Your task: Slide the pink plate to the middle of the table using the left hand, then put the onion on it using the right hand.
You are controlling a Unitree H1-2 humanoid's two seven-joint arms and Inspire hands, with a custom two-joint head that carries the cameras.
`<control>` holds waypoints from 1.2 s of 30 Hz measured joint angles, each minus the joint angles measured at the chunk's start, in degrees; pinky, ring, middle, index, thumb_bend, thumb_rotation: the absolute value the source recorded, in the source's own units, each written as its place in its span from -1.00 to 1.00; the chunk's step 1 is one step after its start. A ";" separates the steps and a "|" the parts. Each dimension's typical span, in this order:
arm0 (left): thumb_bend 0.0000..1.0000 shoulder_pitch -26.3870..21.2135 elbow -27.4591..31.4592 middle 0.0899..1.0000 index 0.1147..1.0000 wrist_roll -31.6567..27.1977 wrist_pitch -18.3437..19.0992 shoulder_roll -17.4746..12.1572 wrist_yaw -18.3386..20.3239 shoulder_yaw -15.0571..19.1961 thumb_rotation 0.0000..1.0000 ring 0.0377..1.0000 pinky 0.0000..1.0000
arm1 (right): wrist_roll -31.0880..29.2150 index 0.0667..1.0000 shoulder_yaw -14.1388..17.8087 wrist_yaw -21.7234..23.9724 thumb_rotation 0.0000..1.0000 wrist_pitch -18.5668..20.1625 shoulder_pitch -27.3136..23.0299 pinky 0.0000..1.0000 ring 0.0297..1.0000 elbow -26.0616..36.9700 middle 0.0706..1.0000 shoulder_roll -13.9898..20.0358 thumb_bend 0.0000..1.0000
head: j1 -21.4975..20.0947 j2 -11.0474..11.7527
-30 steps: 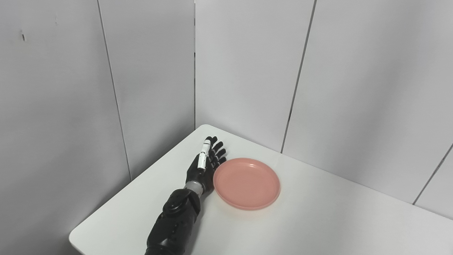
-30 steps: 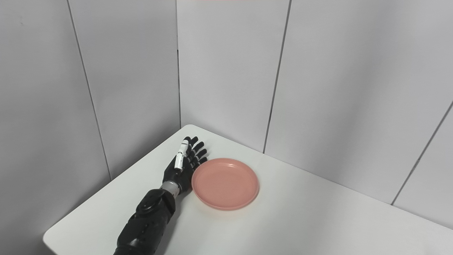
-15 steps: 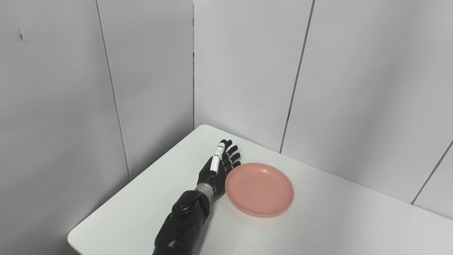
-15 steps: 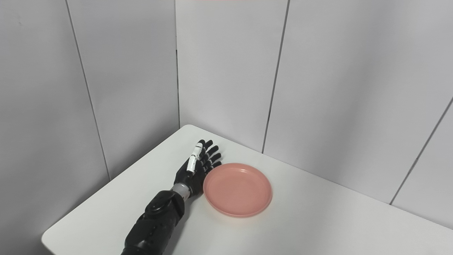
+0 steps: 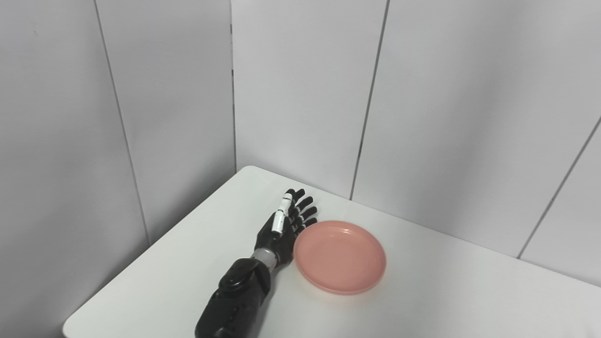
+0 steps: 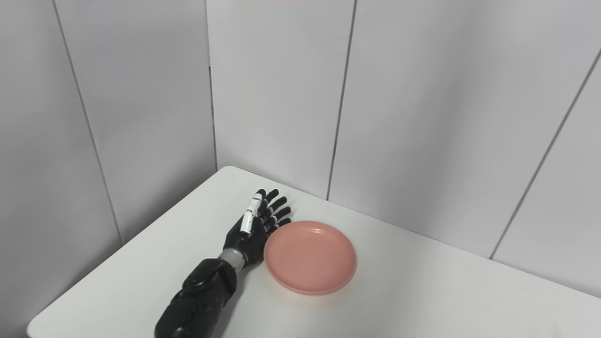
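Resting flat on the desk point(image 5: 178, 277), the left robot hand point(image 5: 284, 227) lies spread wide, gripping nothing, its side pressed against the plate point(image 5: 340, 257) just right.

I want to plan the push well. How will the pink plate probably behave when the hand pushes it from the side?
The pink plate looks shallow, so it should slide, not tip. It looks like plastic, so probably light and stiff. The left hand meets only the rim, off centre, so it may turn a little on the smooth white table.
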State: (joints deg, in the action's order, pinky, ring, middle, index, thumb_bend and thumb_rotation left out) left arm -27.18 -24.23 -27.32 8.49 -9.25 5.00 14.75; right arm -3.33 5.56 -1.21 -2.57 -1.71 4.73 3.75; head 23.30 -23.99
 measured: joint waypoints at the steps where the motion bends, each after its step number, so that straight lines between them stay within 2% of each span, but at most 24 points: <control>1: -0.18 -0.01 -0.03 0.91 0.91 0.01 0.08 0.00 0.06 -0.07 1.00 0.88 0.87 | -0.01 1.00 0.00 0.01 1.00 0.00 0.02 1.00 1.00 -0.01 1.00 -0.05 -0.49 | -0.09 -0.09; 4: -0.19 -0.01 -0.08 0.92 0.91 0.05 0.29 -0.05 0.62 -0.64 1.00 0.89 0.89 | 0.09 1.00 -0.11 -0.01 1.00 0.00 0.24 1.00 1.00 0.15 1.00 -0.20 -0.59 | -1.15 -0.26; 6: -0.19 -0.01 -0.05 0.92 0.90 0.04 0.37 0.04 0.98 -0.88 1.00 0.89 0.88 | 0.32 1.00 -0.34 -0.07 1.00 0.01 0.45 1.00 1.00 0.53 1.00 -0.46 -0.64 | -3.42 -0.88; 8: -0.19 -0.01 0.10 0.92 0.90 0.00 0.60 0.13 1.14 -1.02 1.00 0.89 0.89 | 0.86 1.00 -0.81 -0.15 1.00 0.01 0.78 1.00 1.00 0.98 1.00 -0.95 -0.69 | -3.43 -0.88; 12: -0.17 0.00 0.61 0.92 0.91 -0.08 1.65 0.42 1.74 -1.11 1.00 0.89 0.88 | 2.19 1.00 -1.37 -0.19 1.00 0.01 1.09 1.00 0.99 1.30 1.00 -1.60 -0.78 | -6.68 -2.54; 25: -0.20 0.38 5.12 0.91 0.88 0.39 8.07 2.23 1.54 -2.99 1.00 0.88 0.88 | 5.21 0.96 -3.28 -1.45 1.00 0.81 3.78 1.00 0.92 4.59 0.94 -4.13 -0.75 | -12.49 -6.68; 36: -0.17 1.82 9.09 0.89 0.86 1.24 10.75 4.08 0.54 -4.13 1.00 0.85 0.84 | 6.46 0.94 -3.76 -1.90 1.00 1.31 4.07 1.00 0.89 4.96 0.92 -4.76 -0.65 | -16.17 -10.54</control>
State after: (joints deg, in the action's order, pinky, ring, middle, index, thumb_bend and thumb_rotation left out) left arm -25.36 -15.14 -26.08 19.25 -5.17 5.54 10.61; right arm 3.13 1.80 -3.10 -1.27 2.36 9.69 -1.01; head 7.13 -34.54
